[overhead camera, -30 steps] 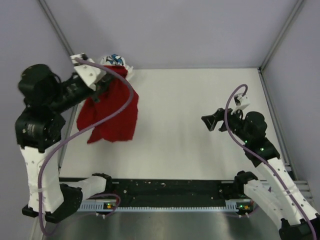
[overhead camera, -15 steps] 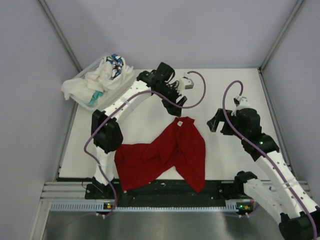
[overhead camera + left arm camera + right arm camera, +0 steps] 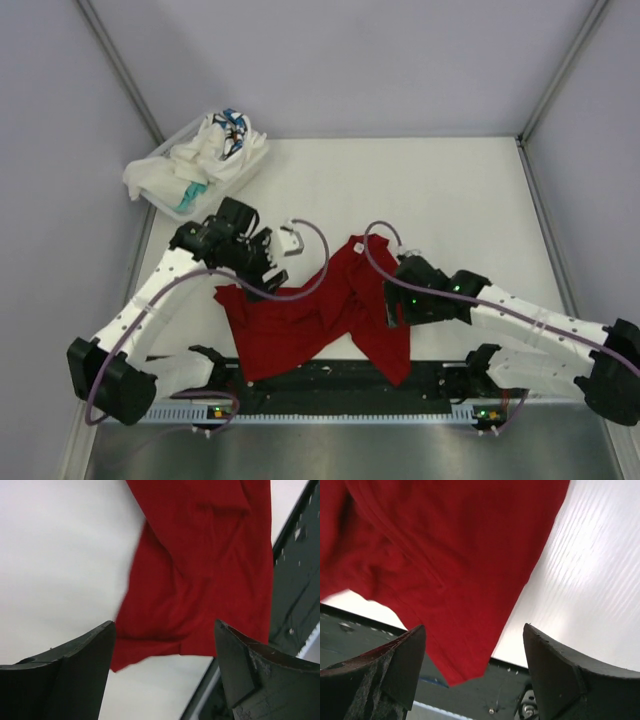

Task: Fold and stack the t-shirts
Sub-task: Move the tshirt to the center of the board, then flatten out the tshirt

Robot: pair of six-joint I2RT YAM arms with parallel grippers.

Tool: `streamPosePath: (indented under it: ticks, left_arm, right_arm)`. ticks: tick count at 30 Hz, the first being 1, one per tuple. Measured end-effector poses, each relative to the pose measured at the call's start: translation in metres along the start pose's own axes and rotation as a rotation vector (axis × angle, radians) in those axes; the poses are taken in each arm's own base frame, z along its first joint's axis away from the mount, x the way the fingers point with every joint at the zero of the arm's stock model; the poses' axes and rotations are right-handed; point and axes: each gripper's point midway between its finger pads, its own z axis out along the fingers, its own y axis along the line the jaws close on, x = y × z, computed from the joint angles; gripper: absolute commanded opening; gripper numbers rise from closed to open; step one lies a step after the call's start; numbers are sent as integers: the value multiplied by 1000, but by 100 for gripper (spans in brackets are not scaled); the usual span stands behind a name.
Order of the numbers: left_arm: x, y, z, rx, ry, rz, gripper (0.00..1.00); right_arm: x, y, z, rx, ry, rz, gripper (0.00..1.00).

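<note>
The deep red t-shirt [image 3: 320, 315] lies crumpled on the white table near the front edge, and one corner reaches over the black strip there. Above its left edge hovers my left gripper [image 3: 267, 270], open. In the left wrist view the red cloth [image 3: 200, 570] lies below the spread gripper [image 3: 162, 630], with nothing held. My right gripper [image 3: 391, 308] is open over the shirt's right part. The right wrist view has the red cloth [image 3: 445, 555] under the gripper [image 3: 474, 630], its corner hanging past the table edge. White t-shirts [image 3: 195, 165] with teal and blue parts are heaped at the back left.
A white plastic tray [image 3: 256, 160] holds the white heap at the table's back left corner. A black strip [image 3: 330, 376] runs along the near edge between the arm bases. Grey walls close in the left, back and right.
The left gripper carried the red shirt from the tray to the front of the table, let go and came down over the shirt's left edge. The right arm swung down and left onto the shirt's right side.
</note>
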Motion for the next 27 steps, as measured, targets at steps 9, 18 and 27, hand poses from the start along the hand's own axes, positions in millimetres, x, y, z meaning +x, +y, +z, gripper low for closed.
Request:
streamPosePath:
  ticks: [9,18,27]
  left_arm:
    - [136,-54,45,149,327,-47,84]
    - [168,-15,83,32,439,-6,70]
    - [107,84,115,-177,364,-41,73]
  right_arm:
    - [67,2,40,158,200,-46,58]
    - [53,9,55,138,121,2,0]
    - [-5,-17,51,118,-67,173,0]
